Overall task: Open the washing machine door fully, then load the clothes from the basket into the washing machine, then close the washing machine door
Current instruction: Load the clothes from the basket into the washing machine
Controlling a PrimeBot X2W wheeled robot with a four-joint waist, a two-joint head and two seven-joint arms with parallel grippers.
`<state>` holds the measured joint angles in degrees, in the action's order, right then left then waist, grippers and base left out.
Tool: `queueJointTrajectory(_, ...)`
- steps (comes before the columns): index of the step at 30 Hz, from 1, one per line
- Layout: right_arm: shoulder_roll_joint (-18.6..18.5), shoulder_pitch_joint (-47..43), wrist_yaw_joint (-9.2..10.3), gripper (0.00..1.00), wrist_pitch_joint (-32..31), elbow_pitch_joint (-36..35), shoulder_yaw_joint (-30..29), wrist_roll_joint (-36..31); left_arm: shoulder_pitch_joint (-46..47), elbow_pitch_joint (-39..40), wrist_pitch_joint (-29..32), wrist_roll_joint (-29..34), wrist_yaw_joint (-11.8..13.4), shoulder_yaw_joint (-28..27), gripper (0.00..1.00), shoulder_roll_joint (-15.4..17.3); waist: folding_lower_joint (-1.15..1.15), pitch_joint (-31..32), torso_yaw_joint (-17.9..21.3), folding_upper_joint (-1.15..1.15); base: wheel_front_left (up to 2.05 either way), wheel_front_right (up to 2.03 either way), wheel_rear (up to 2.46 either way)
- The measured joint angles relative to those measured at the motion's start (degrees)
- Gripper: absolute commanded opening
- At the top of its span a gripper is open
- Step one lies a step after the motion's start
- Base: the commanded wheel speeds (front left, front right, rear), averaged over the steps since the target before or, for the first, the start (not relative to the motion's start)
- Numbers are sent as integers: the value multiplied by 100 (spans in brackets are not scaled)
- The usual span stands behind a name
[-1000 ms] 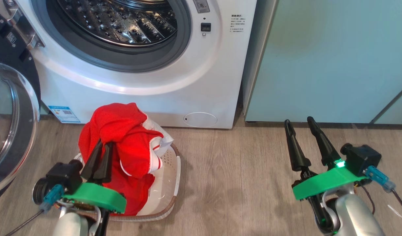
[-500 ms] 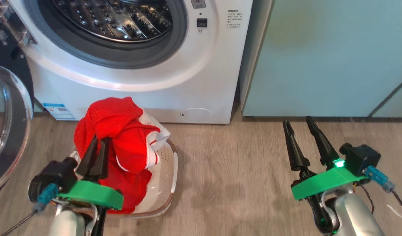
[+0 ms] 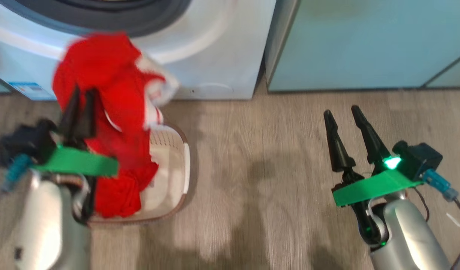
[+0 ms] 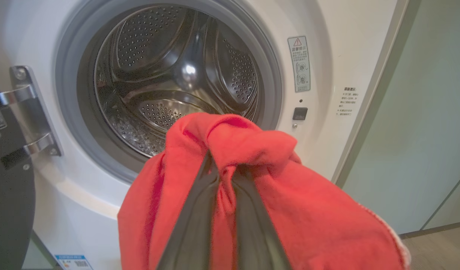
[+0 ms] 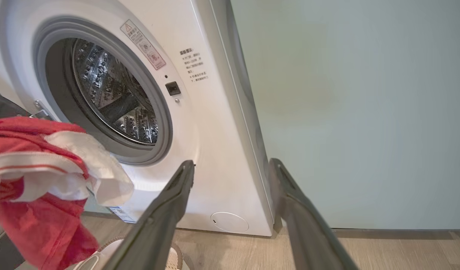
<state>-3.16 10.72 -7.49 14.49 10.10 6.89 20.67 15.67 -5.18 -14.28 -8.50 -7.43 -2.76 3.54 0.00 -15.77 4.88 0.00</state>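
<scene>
My left pincer (image 3: 82, 93) is clamped tight on the clothes (image 3: 102, 71), its two dark fingers pinching a fold of the red knit near the top of the bundle. The bundle hangs from that grip in front of the washing machine (image 3: 215, 45). Its top is level with the lower curve of the machine's grey gasket (image 4: 68, 112), and its lower end reaches down into the basket (image 3: 175, 165). The basket sits on the wood floor (image 3: 260, 168) just before the machine's front. Along my fingers I look straight into the machine's open mouth and steel drum (image 4: 170, 82). The washing machine door (image 4: 8, 202) stands swung out at the left of that mouth on its metal hinge (image 4: 27, 108). My right pincer (image 3: 341, 111) hovers with fingers spread and nothing between them, off to the machine's right, before the pale teal cabinet (image 3: 365, 45).
</scene>
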Motion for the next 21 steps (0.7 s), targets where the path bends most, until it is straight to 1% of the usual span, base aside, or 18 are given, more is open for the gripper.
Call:
queueJointTrajectory(7,0,332,0,100,0,-89,98,63,1401,-115,-18,-63,0,-294,0,492,1,-772,198,0,0,0,0)
queueJointTrajectory(13,0,669,0,100,0,-196,244,199,2797,-581,-18,-58,0,-486,0,1085,1,-1474,453,0,0,0,0)
queueJointTrajectory(16,-1,792,0,100,0,-236,263,283,3466,-966,-25,-53,0,-366,0,1402,2,-1800,593,0,0,0,0)
queueJointTrajectory(20,0,879,0,100,0,-253,408,372,4291,-1528,-44,-45,0,-78,0,1774,2,-2184,756,0,0,0,0)
queueJointTrajectory(21,0,894,0,100,0,-259,445,402,4483,-1659,-44,48,0,48,0,1896,2,-2272,794,0,0,0,0)
